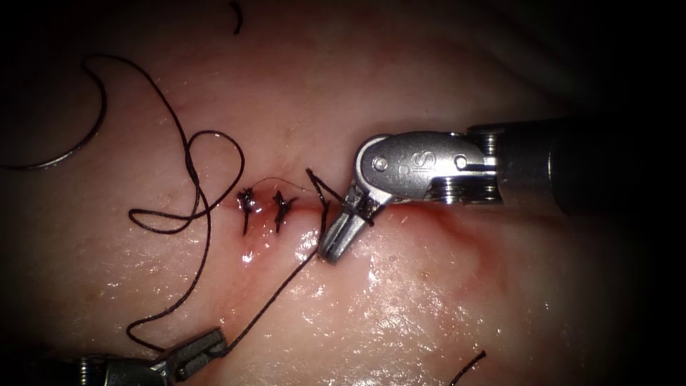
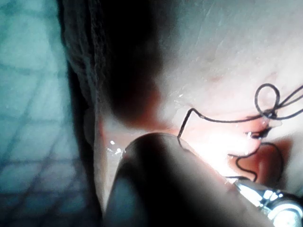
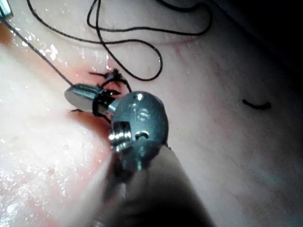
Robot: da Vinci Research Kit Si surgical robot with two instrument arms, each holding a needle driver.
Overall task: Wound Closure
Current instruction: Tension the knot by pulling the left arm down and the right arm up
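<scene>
right tool [image 1: 341,239]: silver wrist stamped "s", round pin, dark shaft; left tool [image 1: 202,350]: grey ridged metal.

On the tissue [image 1: 429,300], the needle [image 1: 86,136] lies free near the far left edge. Two knots [image 1: 264,204] sit on the cut [image 1: 300,209]. Right of them is the right tool [image 1: 341,232], thread [image 1: 275,293] wrapped around it. The thread runs to the left tool [image 1: 204,350] at the near edge.

Two tools [image 1: 339,239] [image 1: 204,350], one needle [image 1: 78,143], two knots [image 1: 246,200] [image 1: 284,205], two cut thread ends [image 1: 236,16] [image 1: 468,368].
</scene>
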